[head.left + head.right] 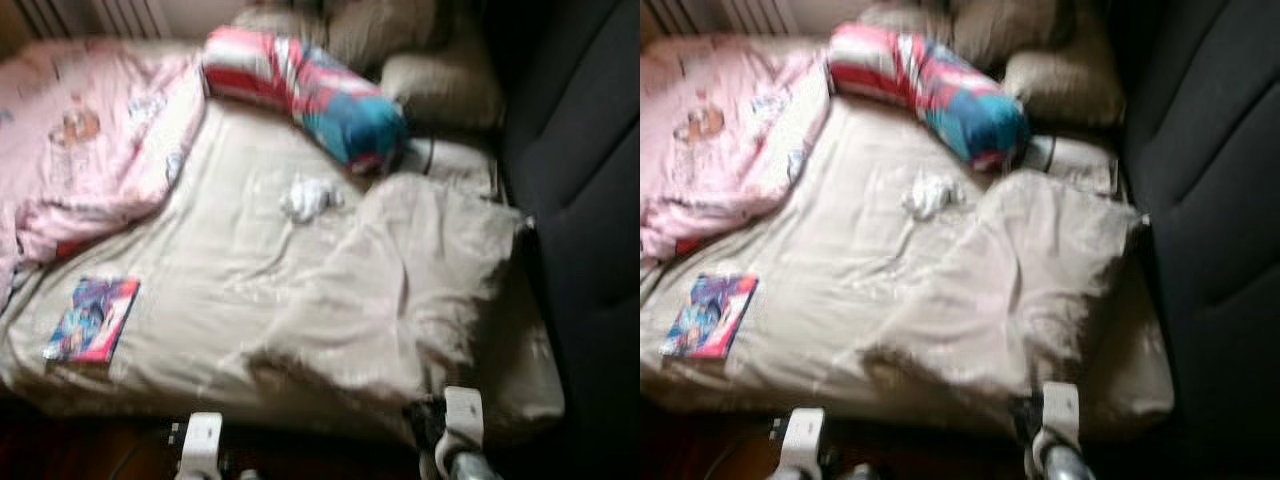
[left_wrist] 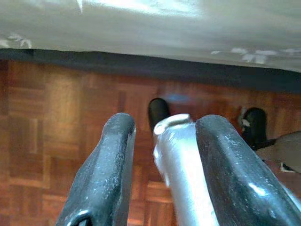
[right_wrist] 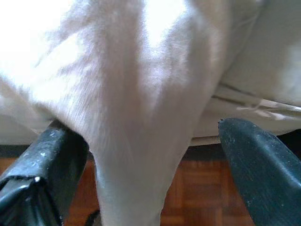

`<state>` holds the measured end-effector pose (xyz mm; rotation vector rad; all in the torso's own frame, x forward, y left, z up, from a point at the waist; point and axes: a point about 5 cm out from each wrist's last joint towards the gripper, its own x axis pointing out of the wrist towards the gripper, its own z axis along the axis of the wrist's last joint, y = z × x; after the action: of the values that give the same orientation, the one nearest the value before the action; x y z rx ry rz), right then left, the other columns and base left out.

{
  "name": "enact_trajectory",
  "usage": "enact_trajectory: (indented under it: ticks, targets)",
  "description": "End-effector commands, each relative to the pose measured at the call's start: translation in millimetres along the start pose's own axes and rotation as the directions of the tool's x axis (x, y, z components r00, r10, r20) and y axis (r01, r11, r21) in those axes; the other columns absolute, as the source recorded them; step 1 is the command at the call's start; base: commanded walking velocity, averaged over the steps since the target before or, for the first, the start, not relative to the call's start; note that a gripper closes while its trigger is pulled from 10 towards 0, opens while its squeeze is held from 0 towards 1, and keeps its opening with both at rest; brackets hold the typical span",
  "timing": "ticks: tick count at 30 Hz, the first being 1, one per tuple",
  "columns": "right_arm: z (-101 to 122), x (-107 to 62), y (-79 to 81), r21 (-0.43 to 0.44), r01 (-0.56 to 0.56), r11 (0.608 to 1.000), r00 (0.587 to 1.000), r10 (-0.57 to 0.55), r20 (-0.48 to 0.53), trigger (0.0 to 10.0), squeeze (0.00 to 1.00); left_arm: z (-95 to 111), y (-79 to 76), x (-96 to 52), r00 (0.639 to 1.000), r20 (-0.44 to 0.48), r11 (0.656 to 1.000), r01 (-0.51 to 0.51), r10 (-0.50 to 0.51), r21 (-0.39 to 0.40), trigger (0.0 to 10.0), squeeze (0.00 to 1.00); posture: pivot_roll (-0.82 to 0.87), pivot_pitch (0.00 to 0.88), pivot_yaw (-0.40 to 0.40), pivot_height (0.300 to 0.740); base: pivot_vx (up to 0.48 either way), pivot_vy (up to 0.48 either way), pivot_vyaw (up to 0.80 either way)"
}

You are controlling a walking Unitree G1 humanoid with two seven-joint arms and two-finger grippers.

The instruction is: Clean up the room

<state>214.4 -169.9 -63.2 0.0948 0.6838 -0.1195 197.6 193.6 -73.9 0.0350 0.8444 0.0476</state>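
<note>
A bed with a beige sheet [image 1: 230, 270] is in front of me. On it lie a crumpled white cloth [image 1: 308, 197] near the middle, a colourful book [image 1: 92, 320] at the front left, a pink blanket [image 1: 90, 140] bunched at the left and a red, white and blue striped bolster [image 1: 300, 85] at the back. A rumpled beige duvet [image 1: 400, 280] covers the front right and hangs over the edge. My right gripper [image 3: 148, 132] is open at that edge, the hanging duvet fold [image 3: 136, 155] between its fingers. My left gripper [image 2: 164, 125] is open low over the parquet floor [image 2: 51, 122].
Beige pillows [image 1: 440, 85] lie at the head of the bed. A dark upholstered headboard [image 1: 580, 180] stands close along the bed's right side. Beyond the left fingers a silver limb [image 2: 181, 160] and black feet [image 2: 254, 127] stand on the floor by the bed's dark base [image 2: 141, 63].
</note>
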Motion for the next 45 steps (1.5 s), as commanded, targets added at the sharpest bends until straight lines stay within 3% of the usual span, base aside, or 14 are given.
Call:
enact_trajectory:
  ticks: [1, 3, 4, 6, 8, 16, 17, 18, 19, 27, 28, 33, 35, 45]
  targets:
    - [-1, -1.4, -4.7, 0.044, 0.025, 0.999, 0.999, -0.026, 0.019, 10.0, 0.00, -12, 3.5, -3.2, 0.999, -0.034, 1.000, -0.007, 0.007, -0.002, 10.0, 0.00, 0.01, 0.225, -0.010, 0.740, 0.000, 0.000, 0.00]
    - [0, -1.7, -4.5, 0.073, 0.023, 0.997, 0.999, -0.025, 0.035, 10.0, 0.00, -12, 3.3, -3.2, 0.999, -0.032, 1.000, -0.005, 0.005, 0.000, 10.0, 0.00, 0.01, 0.225, -0.010, 0.740, 0.000, 0.000, 0.00]
    - [6, -0.6, -4.5, 0.097, 0.018, 0.995, 0.997, -0.025, 0.068, 10.0, 0.25, -12, 3.2, -3.2, 1.000, -0.031, 1.000, -0.002, 0.002, 0.004, 10.0, 0.00, 0.01, 0.225, -0.011, 0.740, 0.000, 0.000, 0.00]
    - [53, 10.7, -4.0, 0.101, 0.003, 0.995, 0.976, -0.025, 0.216, 10.0, 0.66, -12, 3.5, -3.3, 1.000, -0.031, 1.000, -0.001, 0.001, 0.007, 10.0, 0.00, 0.01, 0.226, -0.011, 0.740, 0.000, 0.000, 0.00]
    - [64, 12.2, -4.7, 0.107, -0.005, 0.994, 0.968, -0.023, 0.251, 10.0, 1.00, -12, 3.5, -3.3, 1.000, -0.031, 1.000, 0.000, 0.000, 0.008, 10.0, 0.00, 0.00, 0.227, -0.010, 0.740, 0.000, 0.000, 0.00]
    - [68, 12.2, -6.2, 0.160, -0.031, 0.987, 0.960, -0.015, 0.278, 10.0, 1.00, -11, 3.4, -3.0, 1.000, -0.028, 1.000, 0.002, -0.001, 0.015, 10.0, 0.00, 0.01, 0.228, -0.006, 0.740, 0.000, 0.000, 0.00]
    - [66, 12.9, -6.0, 0.169, -0.034, 0.985, 0.966, -0.011, 0.258, 10.0, 0.75, -10, 3.1, -2.8, 1.000, -0.028, 1.000, 0.003, -0.002, 0.016, 10.0, 0.00, 0.01, 0.228, -0.005, 0.740, 0.000, 0.000, 0.00]
    - [65, 13.2, -6.0, 0.169, -0.033, 0.985, 0.969, -0.010, 0.247, 10.0, 0.04, -10, 3.0, -2.8, 1.000, -0.028, 1.000, 0.003, -0.003, 0.017, 10.0, 0.00, 0.01, 0.228, -0.004, 0.740, 0.000, 0.000, 0.00]
    - [63, 13.6, -6.2, 0.165, -0.029, 0.986, 0.974, -0.009, 0.227, 10.0, 0.00, -10, 2.9, -2.7, 1.000, -0.029, 1.000, 0.004, -0.003, 0.017, 10.0, 0.00, 0.01, 0.228, -0.004, 0.740, 0.000, 0.000, 0.00]
    - [54, 15.7, -1.4, 0.319, -0.052, 0.946, 0.990, 0.006, 0.143, 10.0, 0.00, -10, 3.7, -2.7, 1.000, -0.028, 1.000, 0.003, -0.003, 0.021, 10.0, 0.00, 0.02, 0.230, 0.003, 0.740, 0.000, 0.000, 0.00]
    - [57, 16.7, 1.9, 0.339, -0.076, 0.938, 0.989, 0.027, 0.146, 10.0, 1.00, -10, 4.7, -2.9, 1.000, -0.029, 1.000, 0.002, -0.002, 0.021, 10.0, 0.00, 0.02, 0.232, 0.004, 0.740, 0.000, 0.000, 0.00]
    - [60, 18.9, 4.8, 0.335, -0.042, 0.941, 0.993, 0.002, 0.117, 10.0, 1.00, -13, 10.2, -4.2, 0.999, -0.033, 1.000, -0.006, 0.006, 0.021, 10.0, 0.00, 0.04, 0.241, 0.016, 0.740, 0.000, 0.000, 0.00]
    - [59, 19.3, 6.3, 0.376, -0.037, 0.926, 0.995, 0.000, 0.097, 10.0, 0.00, -15, 13.9, -5.4, 0.999, -0.038, 1.000, -0.010, 0.011, 0.028, 10.0, 0.00, 0.05, 0.247, 0.028, 0.740, 0.000, 0.000, 0.00]
    - [43, 16.2, 7.9, 0.375, 0.008, 0.927, 0.998, -0.028, 0.048, 10.0, 0.00, -21, 23.6, -9.2, 0.999, -0.031, 0.999, -0.014, 0.016, 0.047, 10.0, 0.00, 0.09, 0.276, 0.078, 0.740, 0.000, 0.000, 0.00]
